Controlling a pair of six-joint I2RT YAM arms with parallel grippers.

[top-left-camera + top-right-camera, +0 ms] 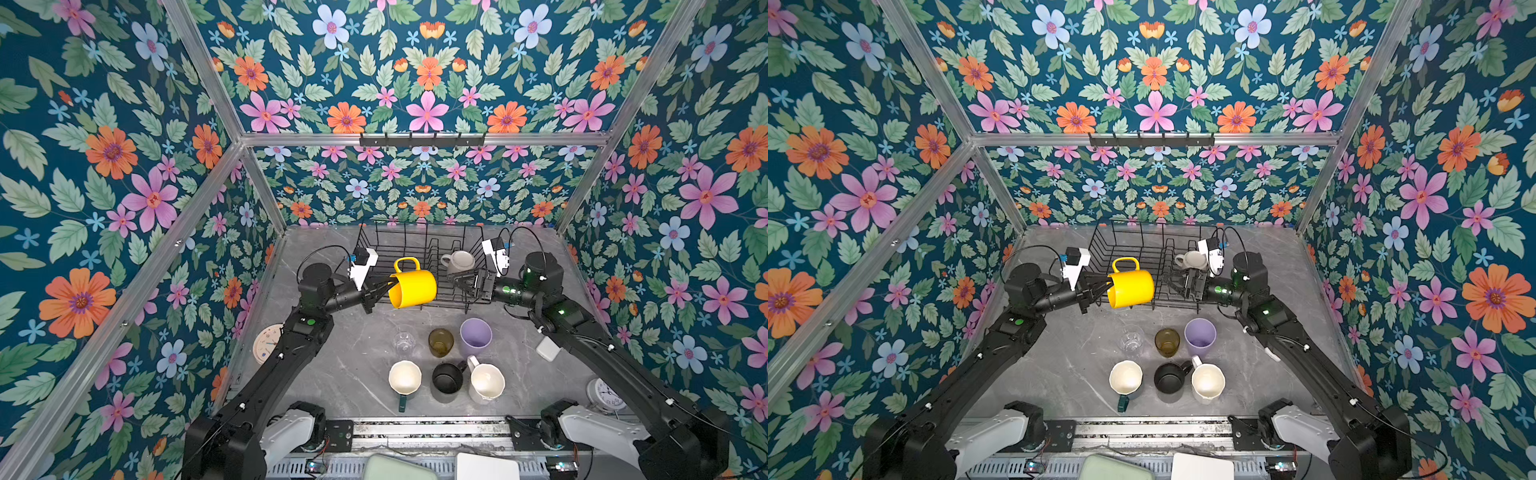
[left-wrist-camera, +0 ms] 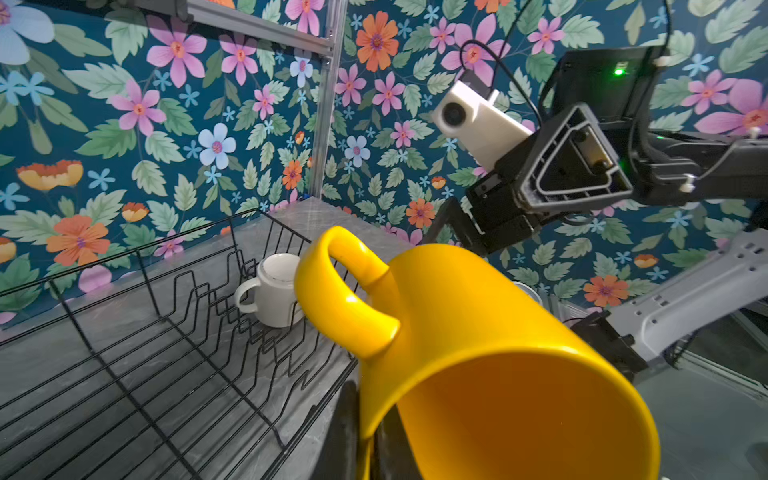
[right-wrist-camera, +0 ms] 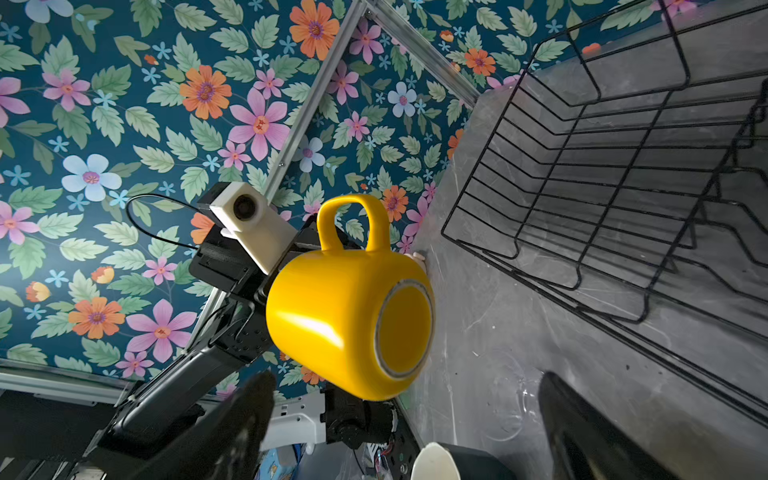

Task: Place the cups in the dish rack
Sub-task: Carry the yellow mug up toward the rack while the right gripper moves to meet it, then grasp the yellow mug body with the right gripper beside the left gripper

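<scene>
High stereo pair; close wrist views

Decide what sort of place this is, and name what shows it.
Probably a robot test booth staged as a kitchen: floral panels on an aluminium frame, a dish rack and cups on a table, two robot arms.

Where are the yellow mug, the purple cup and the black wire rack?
yellow mug (image 1: 415, 286): in a top view, on its side wall.
lilac tumbler (image 1: 476, 337): in a top view, on its inside.
dish rack (image 1: 417, 245): in a top view, on its back wall wires.
</scene>
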